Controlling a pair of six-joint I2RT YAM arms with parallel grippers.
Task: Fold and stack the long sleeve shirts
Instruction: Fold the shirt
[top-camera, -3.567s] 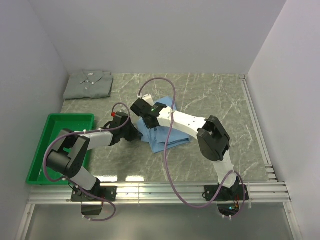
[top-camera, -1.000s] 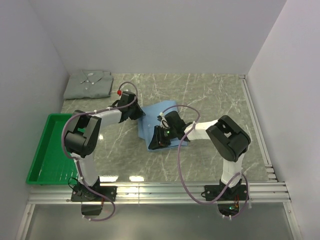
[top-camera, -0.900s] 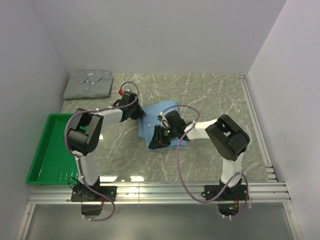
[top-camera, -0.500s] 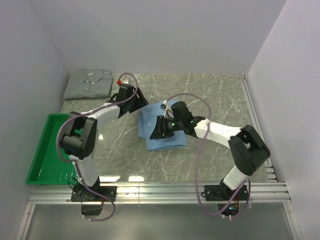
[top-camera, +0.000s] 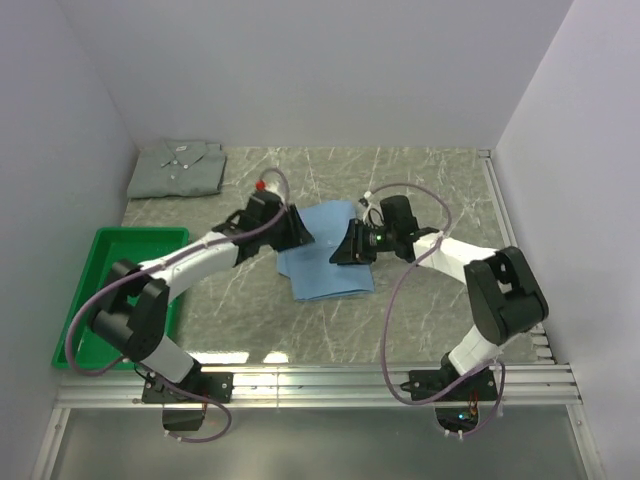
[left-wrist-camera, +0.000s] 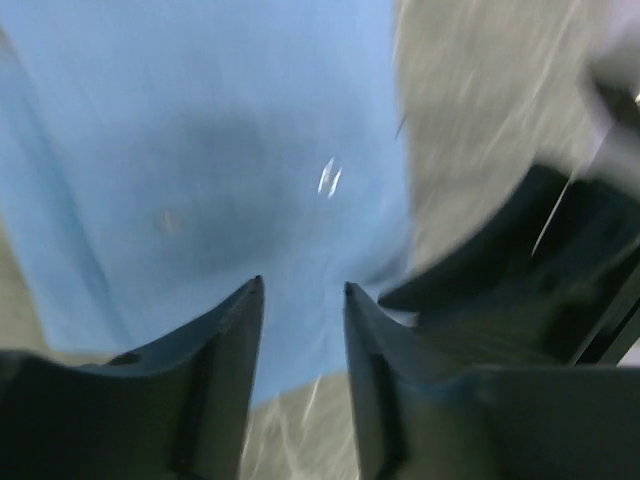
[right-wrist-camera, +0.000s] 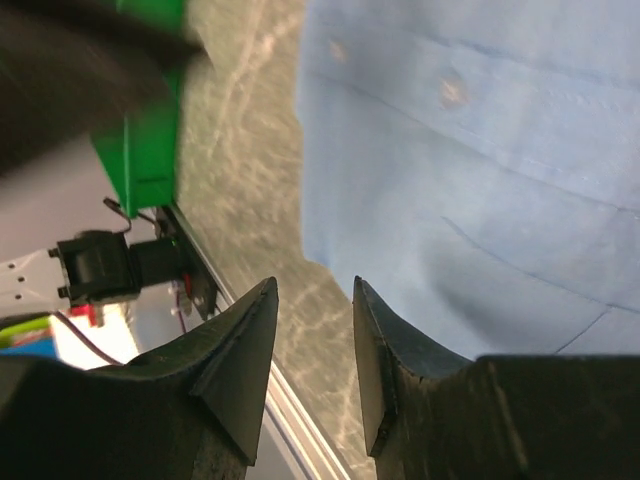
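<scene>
The light blue long sleeve shirt (top-camera: 322, 262) lies folded as a flat rectangle in the middle of the table. My left gripper (top-camera: 299, 236) hovers at its far left edge, open, with only blue cloth (left-wrist-camera: 200, 150) and table showing between the fingertips (left-wrist-camera: 245, 310). My right gripper (top-camera: 343, 250) is low over the shirt's right part, open and holding nothing; the blue shirt (right-wrist-camera: 480, 150) fills the right of that view. The pale grey-green shirt (top-camera: 178, 168) lies folded in the far left corner.
A green plastic tray (top-camera: 110, 285) sits at the left near edge, also seen as a green tray (right-wrist-camera: 150, 130) in the right wrist view. The right arm's dark body (left-wrist-camera: 520, 280) is close to my left gripper. Metal rails (top-camera: 520, 260) run along the table's right and near edges.
The right gripper has come off the shirt's near left part and pulled back to its right side. The left gripper slid right to the shirt's far left edge, and its jaws opened.
</scene>
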